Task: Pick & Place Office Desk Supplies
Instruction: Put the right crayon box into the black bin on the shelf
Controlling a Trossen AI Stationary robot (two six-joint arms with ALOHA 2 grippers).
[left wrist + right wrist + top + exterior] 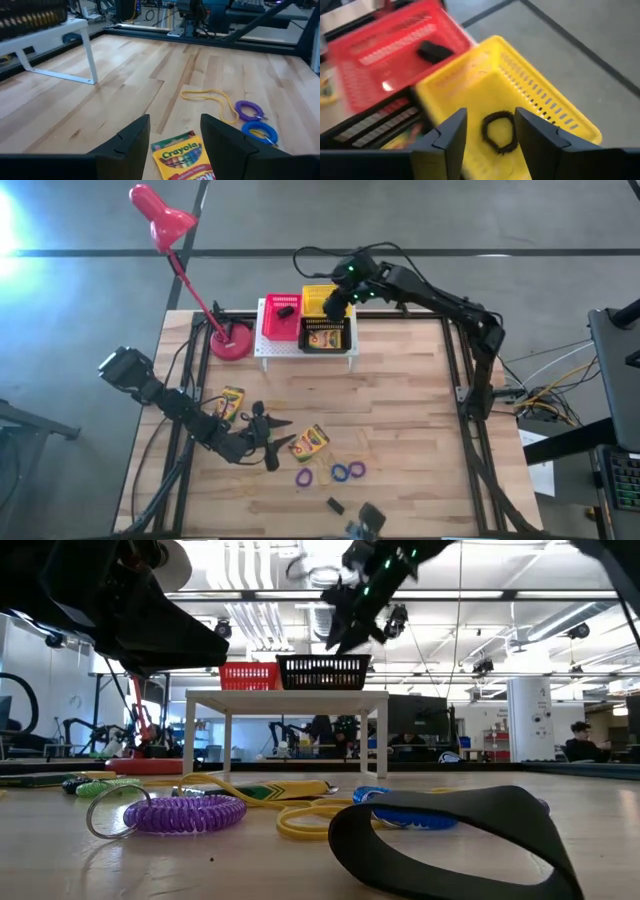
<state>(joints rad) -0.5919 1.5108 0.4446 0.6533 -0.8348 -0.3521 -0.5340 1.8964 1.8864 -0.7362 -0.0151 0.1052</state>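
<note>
My right gripper (490, 125) hangs open over the yellow basket (530, 95) on the white rack (305, 352). A black elastic loop (498, 131) lies on that basket's floor, below the fingers and apart from them. The red basket (280, 322) beside it holds a small black block (435, 51). A crayon box (323, 337) lies in the black basket. My left gripper (175, 130) stands open over the table, with another crayon box (182, 160) beyond and below its fingertips. A third crayon box (232, 402) lies farther left.
On the table to the right of my left gripper lie a purple loop (249, 109), a blue loop (260, 131) and a yellow rubber band (207, 96). A wide black band (450, 840) lies near the front edge. The red desk lamp (232, 340) stands left of the rack.
</note>
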